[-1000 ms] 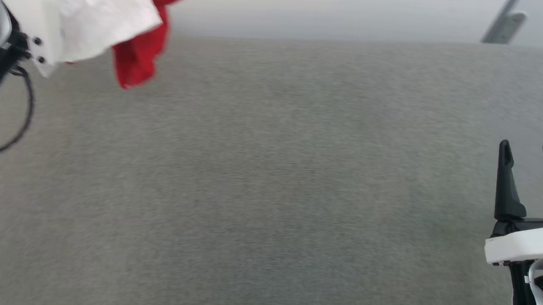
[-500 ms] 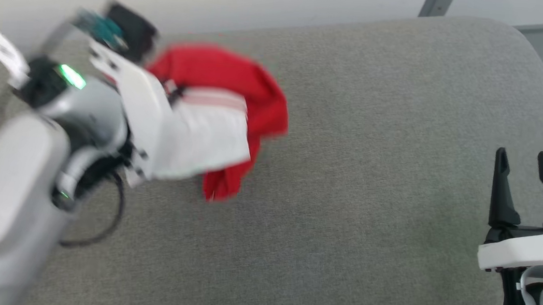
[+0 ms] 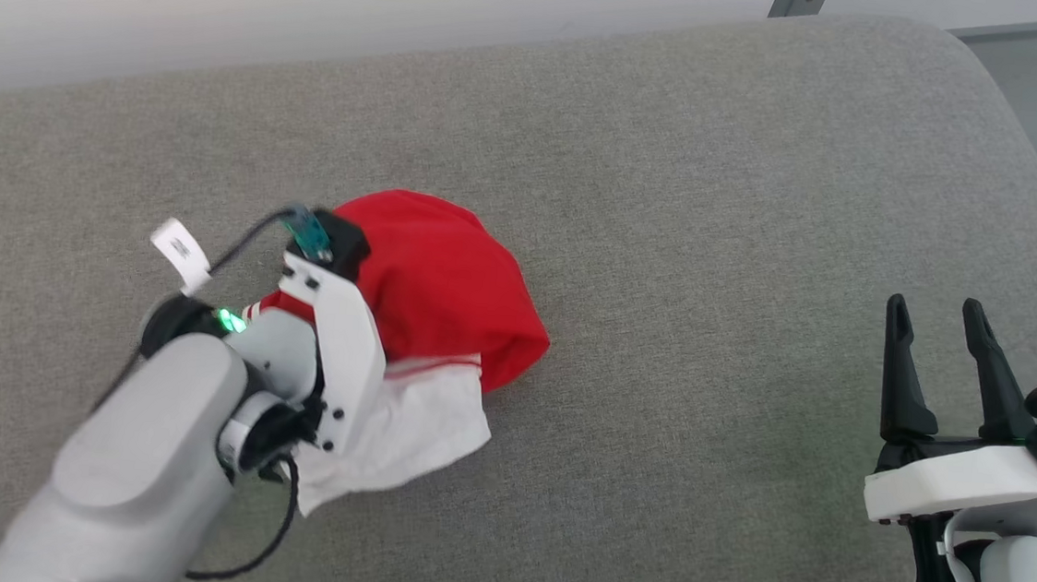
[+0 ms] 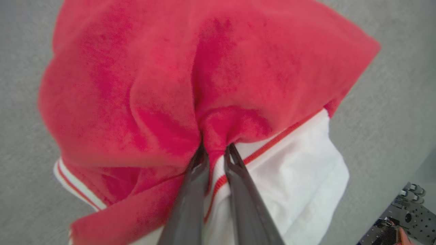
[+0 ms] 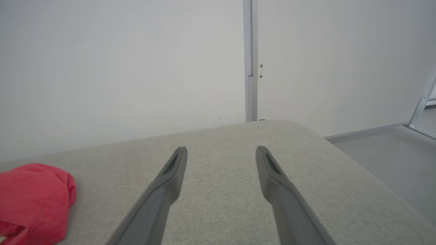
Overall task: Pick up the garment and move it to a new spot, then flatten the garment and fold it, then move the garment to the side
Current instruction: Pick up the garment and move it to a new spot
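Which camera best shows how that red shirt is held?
Left wrist view: close up, the garment is clamped in the left pincer. Head view shows the whole bundle on the cushion; right wrist view, a red edge.

Bright, soft, even light; the closest view is blurred.
In the head view the grey upholstered surface [image 3: 674,201] is evenly lit with its weave sharp, the garment [image 3: 446,276] throws just a faint, soft-edged shadow at its lower right, and the wall [image 3: 226,9] at the top is washed pale. The left wrist view is soft throughout: red cloth smeared and saturated, the fingers [image 4: 190,204] of the left gripper [image 4: 215,148] fuzzy. In the right wrist view the fingers [image 5: 160,197] of the right gripper [image 5: 221,149] blur toward the bottom edge, while the wall behind is crisp.
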`<state>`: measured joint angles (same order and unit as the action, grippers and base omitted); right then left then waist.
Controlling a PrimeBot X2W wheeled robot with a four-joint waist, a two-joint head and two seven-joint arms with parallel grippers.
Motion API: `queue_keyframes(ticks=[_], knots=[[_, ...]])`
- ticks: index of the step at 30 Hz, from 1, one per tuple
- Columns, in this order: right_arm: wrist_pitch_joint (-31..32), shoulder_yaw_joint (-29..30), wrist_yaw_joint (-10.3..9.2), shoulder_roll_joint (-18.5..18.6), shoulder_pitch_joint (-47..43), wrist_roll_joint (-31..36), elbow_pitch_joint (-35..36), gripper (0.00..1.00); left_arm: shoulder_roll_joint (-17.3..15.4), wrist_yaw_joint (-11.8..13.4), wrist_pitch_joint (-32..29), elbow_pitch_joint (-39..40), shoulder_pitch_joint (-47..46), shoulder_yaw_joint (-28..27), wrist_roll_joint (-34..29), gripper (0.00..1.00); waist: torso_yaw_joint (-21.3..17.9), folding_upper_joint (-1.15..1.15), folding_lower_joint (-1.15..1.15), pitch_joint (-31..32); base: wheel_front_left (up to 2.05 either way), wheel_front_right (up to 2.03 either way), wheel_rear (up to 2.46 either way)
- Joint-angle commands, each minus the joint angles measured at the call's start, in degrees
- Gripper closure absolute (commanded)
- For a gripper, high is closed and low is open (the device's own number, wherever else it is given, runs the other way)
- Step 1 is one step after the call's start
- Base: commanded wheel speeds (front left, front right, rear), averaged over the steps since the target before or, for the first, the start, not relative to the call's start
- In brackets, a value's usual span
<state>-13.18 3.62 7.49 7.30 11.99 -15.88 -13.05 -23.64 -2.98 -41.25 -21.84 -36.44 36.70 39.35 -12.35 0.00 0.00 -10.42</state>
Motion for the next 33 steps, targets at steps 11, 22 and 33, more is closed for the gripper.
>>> queue_keyframes(ticks=[11, 22, 33], knots=[[-0.44, -1.12, -0.01, 1.10, -0.69, -0.80, -1.58, 0.00, 3.32, -3.82, 7.23, -8.54, -2.04, 1.11, 2.74, 0.00, 2.11, 0.00, 0.00, 2.43, 0.00, 0.00, 0.00], [-0.13, -1.54, -0.01, 2.18, -2.16, -1.39, -1.83, 0.00, -0.42, -3.37, 16.38, -3.40, 0.57, -3.06, 4.31, 0.00, 5.76, 0.00, 0.00, 5.93, 0.00, 0.00, 0.00], [0.18, -2.50, -0.01, 3.26, -4.11, -1.82, -1.64, 0.00, -4.93, 0.70, 35.16, 4.69, 10.83, -10.39, 2.89, 0.00, 8.79, 0.00, 0.00, 9.05, 0.00, 0.00, 0.00]])
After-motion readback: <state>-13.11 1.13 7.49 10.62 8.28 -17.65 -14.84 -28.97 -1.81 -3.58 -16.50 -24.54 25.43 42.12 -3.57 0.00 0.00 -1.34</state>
